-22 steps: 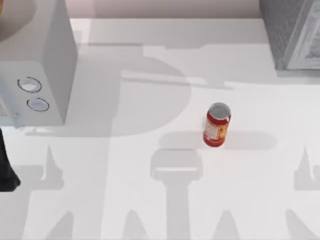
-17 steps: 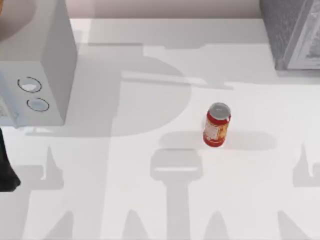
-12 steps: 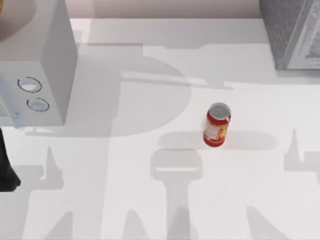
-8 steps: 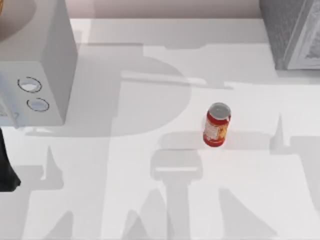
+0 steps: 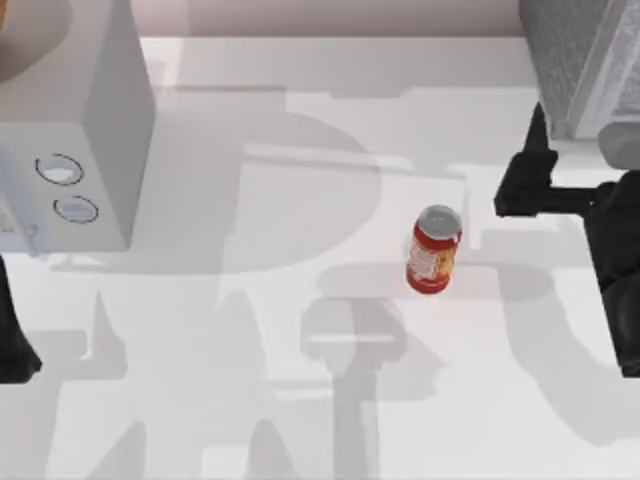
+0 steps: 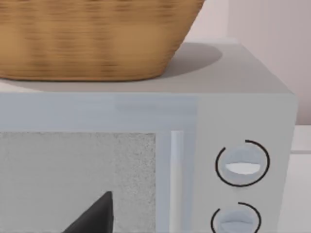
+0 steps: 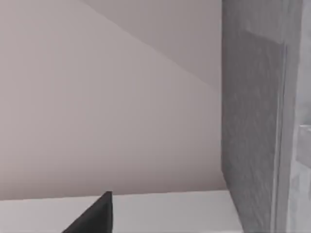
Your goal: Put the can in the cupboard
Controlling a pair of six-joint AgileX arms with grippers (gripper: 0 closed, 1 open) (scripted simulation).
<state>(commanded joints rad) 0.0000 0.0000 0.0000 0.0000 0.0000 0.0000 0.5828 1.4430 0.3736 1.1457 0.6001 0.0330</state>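
the can (image 5: 433, 250) stands upright on the desk (image 5: 300, 400), a little right of the middle, its long axis vertical and its silver top facing up, the yellow-orange label turned toward the near edge. the cupboard (image 5: 580, 60) sits at the far right corner, well apart from the can. the right tool (image 5: 530, 175) has come into the top view since half a second ago, now hanging to the right of the can, just in front of the cupboard; i cannot tell whether its fingers are apart or together. the can has not moved. the left arm (image 5: 12, 340) stays parked at the left edge, by the pale box (image 5: 90, 120) with two round rings and a basket (image 6: 92, 39) on top.
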